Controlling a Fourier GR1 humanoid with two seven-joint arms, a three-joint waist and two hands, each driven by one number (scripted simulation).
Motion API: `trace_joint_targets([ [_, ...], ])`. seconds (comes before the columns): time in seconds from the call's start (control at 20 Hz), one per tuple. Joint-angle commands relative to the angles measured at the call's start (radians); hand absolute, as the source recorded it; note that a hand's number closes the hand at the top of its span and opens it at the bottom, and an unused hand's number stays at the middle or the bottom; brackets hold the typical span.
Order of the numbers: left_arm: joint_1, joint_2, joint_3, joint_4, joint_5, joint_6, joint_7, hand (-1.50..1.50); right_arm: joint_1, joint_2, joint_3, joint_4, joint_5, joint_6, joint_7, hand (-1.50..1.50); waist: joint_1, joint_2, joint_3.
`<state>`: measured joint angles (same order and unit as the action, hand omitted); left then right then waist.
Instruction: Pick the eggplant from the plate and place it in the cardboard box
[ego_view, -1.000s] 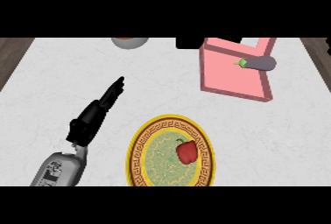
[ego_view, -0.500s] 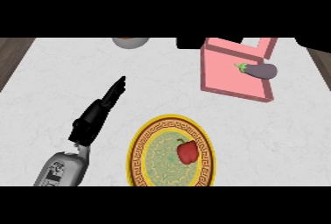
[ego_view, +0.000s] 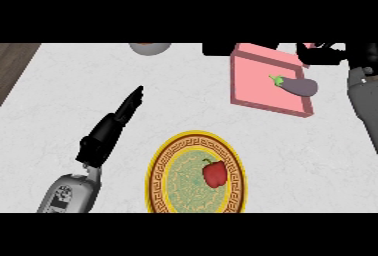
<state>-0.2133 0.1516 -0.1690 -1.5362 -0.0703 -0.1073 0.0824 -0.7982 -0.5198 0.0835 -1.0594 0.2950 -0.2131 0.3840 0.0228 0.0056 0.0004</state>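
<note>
The purple eggplant (ego_view: 297, 86) lies inside the pink, flat cardboard box (ego_view: 255, 80) at the back right of the counter, near the box's right wall. My right hand (ego_view: 322, 53) hovers just beyond and above it, at the view's top edge. That hand is open and apart from the eggplant, and its grey forearm (ego_view: 363, 100) runs down the right edge. The yellow-rimmed patterned plate (ego_view: 164, 172) sits at the front centre and holds only a red bell pepper (ego_view: 215, 174). My left hand (ego_view: 112, 129) rests open on the counter left of the plate, fingers pointing away.
A grey bowl (ego_view: 150, 48) is cut off at the back edge, left of the box. A strip of brown wood (ego_view: 13, 62) marks the counter's left edge. White counter lies between plate and box.
The eggplant has settled lower in the box. The right hand has come into view at the upper right. The left arm is unchanged.
</note>
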Motion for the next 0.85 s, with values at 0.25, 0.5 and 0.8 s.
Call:
trace_joint_targets([
  [0.25, -0.046, -0.012, 0.02, 0.031, -0.007, -0.011, 0.015, 0.0, -0.096, 0.11, -0.154, 0.329, -0.103, -0.014, -0.296, -1.5, 0.002, 0.004, 0.001],
  [0.5, -0.001, 0.005, 0.04, 0.01, 0.008, -0.017, -0.007, 0.0, -0.044, 0.157, -0.322, 0.259, -0.243, -0.146, -0.399, -1.5, -0.008, 0.001, 0.001],
  [0.8, -0.006, 0.002, 0.041, 0.019, 0.004, -0.023, -0.006, 0.0, 0.014, 0.109, -0.537, 0.307, -0.458, -0.027, -0.563, -1.5, -0.013, 0.003, 0.002],
])
